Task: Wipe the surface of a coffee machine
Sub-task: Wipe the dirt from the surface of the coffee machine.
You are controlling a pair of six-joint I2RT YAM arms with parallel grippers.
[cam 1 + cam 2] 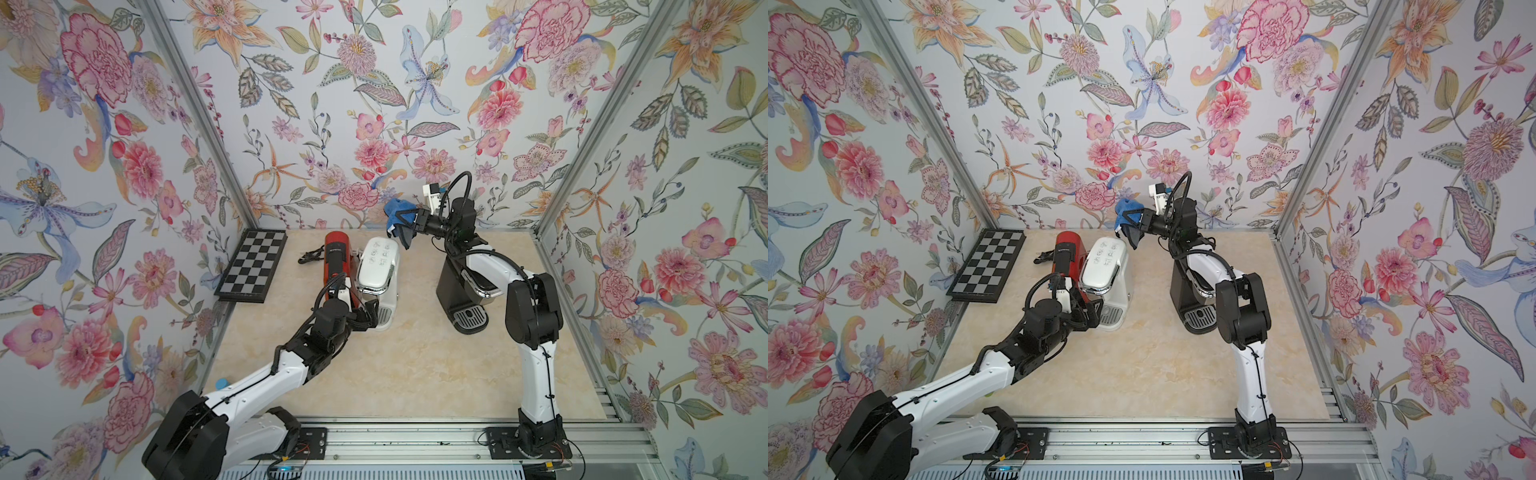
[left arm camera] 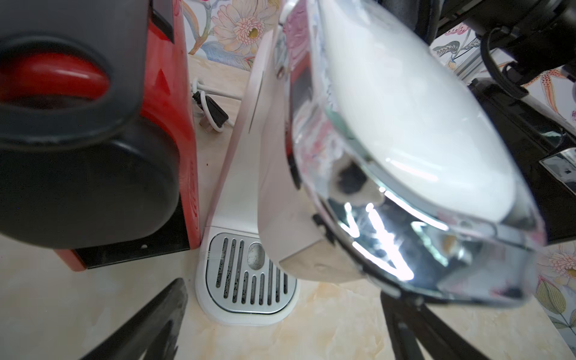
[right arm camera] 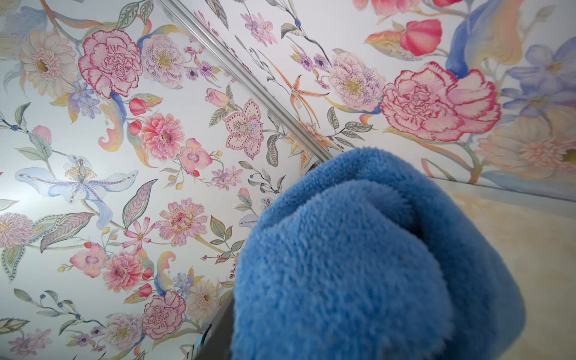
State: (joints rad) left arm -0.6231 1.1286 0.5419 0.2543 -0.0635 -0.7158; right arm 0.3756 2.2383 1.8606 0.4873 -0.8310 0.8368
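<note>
Right tool (image 1: pixel 400 227) is up in the air over the back of the desk (image 1: pixel 415 374), clamped on a bunched blue cloth (image 1: pixel 392 210). In the right wrist view the cloth (image 3: pixel 358 255) fills the lower frame against the flowered wall.

From both top views I read the cloth as just above and behind the rear top of the white coffee machine (image 1: pixel 376 266), not touching it.

Left tool (image 1: pixel 371 316) sits low at the front of that machine. Its fingers (image 2: pixel 146 327) are spread wide apart in front of the drip tray (image 2: pixel 246 274), gripping nothing.

A red coffee machine (image 1: pixel 334 257) stands just beside the white one, on its left. A black coffee machine (image 1: pixel 457 286) stands well apart on the right, under the right arm. A chessboard (image 1: pixel 253 264) lies flat by the left wall. A plug (image 2: pixel 215 115) lies between the red and white bodies.
</note>
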